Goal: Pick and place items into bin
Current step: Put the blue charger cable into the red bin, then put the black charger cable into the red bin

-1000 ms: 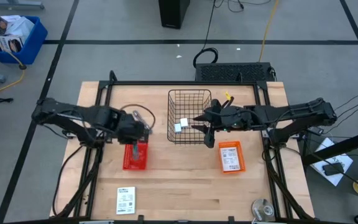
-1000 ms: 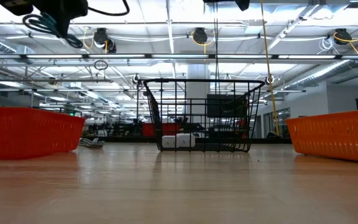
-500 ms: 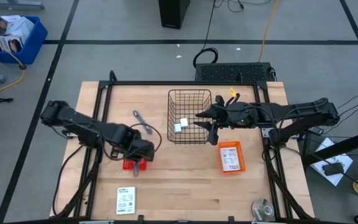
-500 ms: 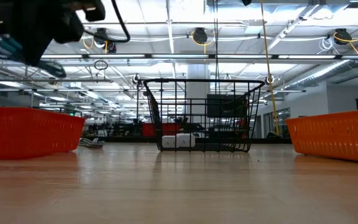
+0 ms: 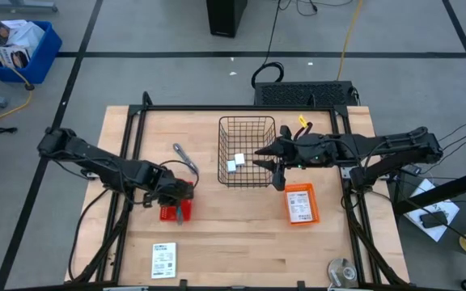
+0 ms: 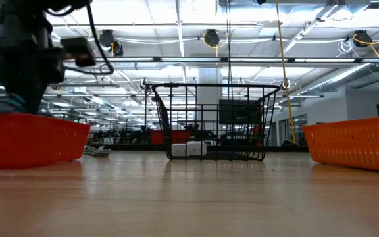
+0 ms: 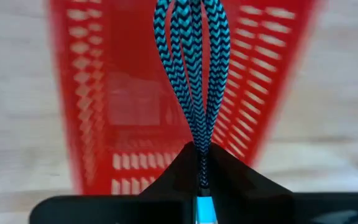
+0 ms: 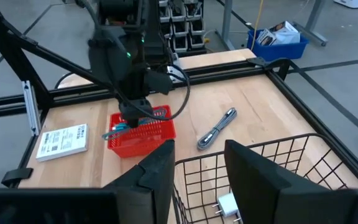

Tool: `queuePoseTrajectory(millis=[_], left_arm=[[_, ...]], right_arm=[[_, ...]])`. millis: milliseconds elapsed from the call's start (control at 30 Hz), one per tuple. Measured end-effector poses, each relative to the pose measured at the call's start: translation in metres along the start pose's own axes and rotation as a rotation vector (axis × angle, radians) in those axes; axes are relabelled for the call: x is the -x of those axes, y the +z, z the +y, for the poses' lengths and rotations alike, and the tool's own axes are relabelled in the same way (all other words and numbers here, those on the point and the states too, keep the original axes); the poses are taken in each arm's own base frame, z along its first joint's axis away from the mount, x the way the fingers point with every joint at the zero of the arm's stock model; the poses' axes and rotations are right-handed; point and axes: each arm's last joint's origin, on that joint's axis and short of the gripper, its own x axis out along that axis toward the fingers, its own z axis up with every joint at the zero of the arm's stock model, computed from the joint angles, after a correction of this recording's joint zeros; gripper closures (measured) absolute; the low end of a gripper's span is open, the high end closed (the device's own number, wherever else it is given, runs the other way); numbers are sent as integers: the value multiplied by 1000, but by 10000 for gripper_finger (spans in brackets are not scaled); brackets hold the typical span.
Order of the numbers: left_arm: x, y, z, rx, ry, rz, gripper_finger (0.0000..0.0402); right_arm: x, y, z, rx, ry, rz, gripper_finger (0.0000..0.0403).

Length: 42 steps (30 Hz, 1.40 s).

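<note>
My left gripper (image 5: 176, 198) is shut on a blue braided cord (image 7: 192, 74) just above a red mesh tray (image 5: 175, 213). It also shows in the right wrist view (image 8: 128, 115) and the low view (image 6: 25, 59). My right gripper (image 5: 270, 163) is open and empty over the right rim of the black wire basket (image 5: 247, 151). Two white blocks (image 5: 235, 162) lie on the basket's floor. A grey slim cord-like thing (image 5: 184, 155) lies flat on the table left of the basket. One white printed card (image 5: 163, 260) lies near the front edge, and another lies in an orange tray (image 5: 300, 202). My left gripper pinches the bundled loops of the blue cord (image 7: 200, 167) between its two shut fingers. It comes from above, pointing down. The loops hang below the fingers over the red tray (image 7: 135, 106). I cannot tell whether their lower end (image 8: 115, 129) touches the tray.
A metal frame (image 5: 136, 121) runs around the tabletop. A round metal thing (image 5: 342, 273) sits at the front right corner. Bare wood shows between the two trays (image 5: 237, 218).
My left gripper has gone down and toward the table's near edge with the blue cord, from high above the red tray's far end to just above the tray. The cord stays pinched and hanging.
</note>
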Motion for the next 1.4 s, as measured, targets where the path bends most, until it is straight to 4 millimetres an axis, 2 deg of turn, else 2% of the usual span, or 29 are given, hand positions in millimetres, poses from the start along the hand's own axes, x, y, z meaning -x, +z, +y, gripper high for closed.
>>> queuePoseTrajectory(millis=[233, 667, 767, 1067, 1167, 1400], left_arm=[[-4, 9, -2, 41, -31, -11, 364], [8, 17, 3, 130, -54, -44, 355], [10, 17, 3, 131, -58, -44, 331], [11, 15, 2, 120, -65, -3, 214], [16, 14, 1, 114, -118, 15, 198], [42, 22, -1, 160, -348, -66, 195]], right_arm=[[0, 0, 0, -2, -1, 0, 271], [0, 0, -1, 4, -3, 0, 271], [0, 0, -1, 16, -2, 0, 271], [0, 0, 0, 56, -2, 0, 271], [0, 0, 0, 59, -2, 0, 271], [0, 0, 0, 67, -2, 0, 271]])
